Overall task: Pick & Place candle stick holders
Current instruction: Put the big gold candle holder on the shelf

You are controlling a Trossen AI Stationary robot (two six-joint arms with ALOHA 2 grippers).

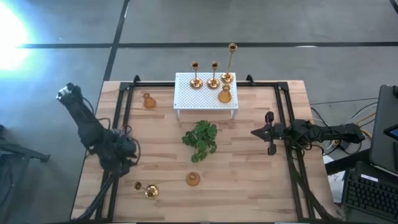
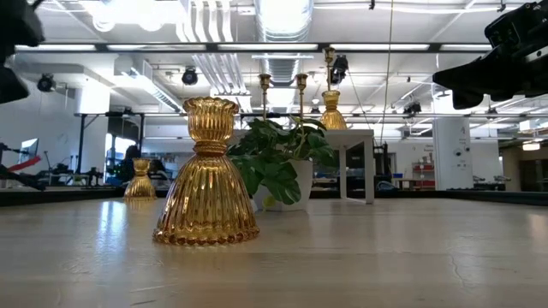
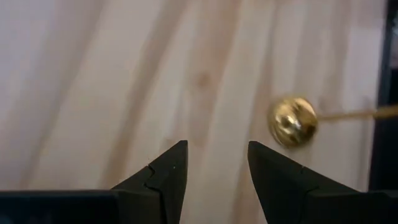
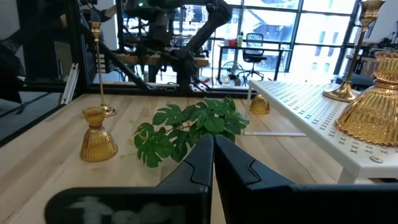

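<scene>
Several gold candle stick holders show. Three stemmed ones (image 1: pixel 214 74) and a squat one (image 1: pixel 224 94) stand on the white perforated stand (image 1: pixel 186 99). Squat ones also stand on the table at the far left (image 1: pixel 148 101) and near the front (image 1: pixel 193 179). A tall thin holder (image 1: pixel 149 190) stands on its round base at the front left. My left gripper (image 1: pixel 126 163) hangs open just beyond it, pointing down; in its wrist view the fingers (image 3: pixel 217 168) are apart over bare wood, with the holder's gold round end (image 3: pixel 292 121) off to one side. My right gripper (image 1: pixel 255 132) waits shut at the right.
A green leafy plant (image 1: pixel 201 140) sits in the middle of the table, in front of the stand. Black rails (image 1: pixel 118 112) run along the table's left and right sides. Bare wood lies between the plant and the front holders.
</scene>
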